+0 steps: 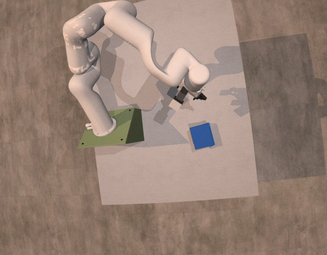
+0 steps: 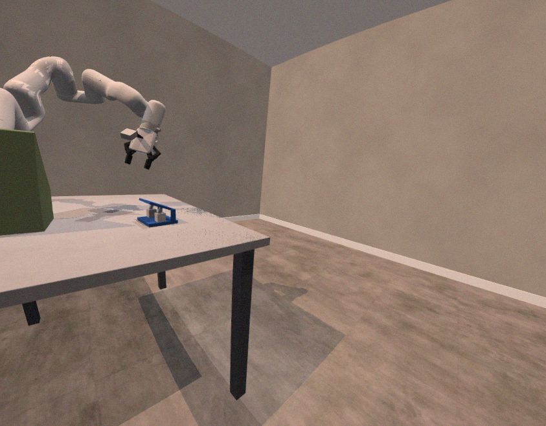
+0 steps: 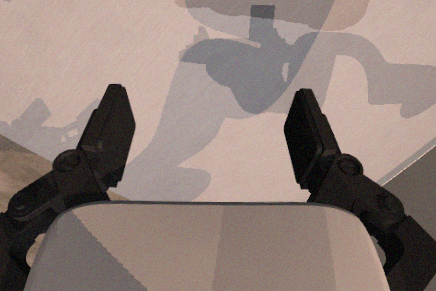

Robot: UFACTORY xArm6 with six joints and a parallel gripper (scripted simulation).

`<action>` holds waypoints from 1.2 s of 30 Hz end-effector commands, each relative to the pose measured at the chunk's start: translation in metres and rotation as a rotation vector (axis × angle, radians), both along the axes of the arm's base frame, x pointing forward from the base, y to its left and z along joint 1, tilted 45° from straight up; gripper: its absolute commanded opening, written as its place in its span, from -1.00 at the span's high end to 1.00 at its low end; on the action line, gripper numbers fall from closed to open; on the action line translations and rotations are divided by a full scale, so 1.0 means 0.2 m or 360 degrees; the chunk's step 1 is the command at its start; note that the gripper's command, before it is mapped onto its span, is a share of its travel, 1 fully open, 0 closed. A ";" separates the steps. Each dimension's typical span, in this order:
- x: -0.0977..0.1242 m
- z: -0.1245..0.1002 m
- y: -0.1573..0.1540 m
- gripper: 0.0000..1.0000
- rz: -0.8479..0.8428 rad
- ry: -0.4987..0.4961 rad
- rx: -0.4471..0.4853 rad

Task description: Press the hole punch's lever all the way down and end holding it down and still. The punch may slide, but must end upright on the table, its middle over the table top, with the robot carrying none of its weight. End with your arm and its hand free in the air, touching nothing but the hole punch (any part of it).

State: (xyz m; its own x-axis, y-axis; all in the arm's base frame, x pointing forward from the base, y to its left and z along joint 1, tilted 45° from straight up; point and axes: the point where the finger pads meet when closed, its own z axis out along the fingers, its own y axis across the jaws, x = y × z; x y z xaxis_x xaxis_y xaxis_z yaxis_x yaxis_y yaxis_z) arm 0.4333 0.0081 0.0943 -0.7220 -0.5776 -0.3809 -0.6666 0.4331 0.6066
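My end effector (image 2: 138, 160) hung spread and empty above the worktop (image 2: 126, 247). The hole punch (image 2: 157, 215) stood untouched, lever (image 2: 157, 204) raised; pressing remained undone.

Surface finishes of the arm, punch, table and room.
The arm (image 1: 83, 90) has smooth, slightly glossy white shells; the gripper (image 3: 209, 135) fingers look matt black. The hole punch (image 2: 157, 213) is plain matt blue, the table (image 1: 169, 175) matt pale, the base (image 1: 130, 131) matt green, and the floor (image 2: 401, 344) like grained wood.
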 end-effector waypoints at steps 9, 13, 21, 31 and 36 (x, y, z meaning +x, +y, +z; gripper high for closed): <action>0.04 -0.51 -0.36 -1.00 -0.0631 0.0243 -0.0016; -0.01 -0.70 -0.49 -1.00 -0.0850 0.0347 -0.0026; -0.10 -0.92 -0.62 -1.00 -0.1100 0.0475 -0.0040; -0.10 -0.92 -0.62 1.00 -0.1102 0.0477 -0.0040; -0.10 -0.92 -0.62 1.00 -0.1102 0.0477 -0.0040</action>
State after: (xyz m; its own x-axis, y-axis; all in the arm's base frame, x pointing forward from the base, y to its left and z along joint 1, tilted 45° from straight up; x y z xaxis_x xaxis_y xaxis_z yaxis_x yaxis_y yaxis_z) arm 0.4120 -0.1142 -0.0905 -0.9941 0.0379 -0.1017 -0.0451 0.7076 0.7051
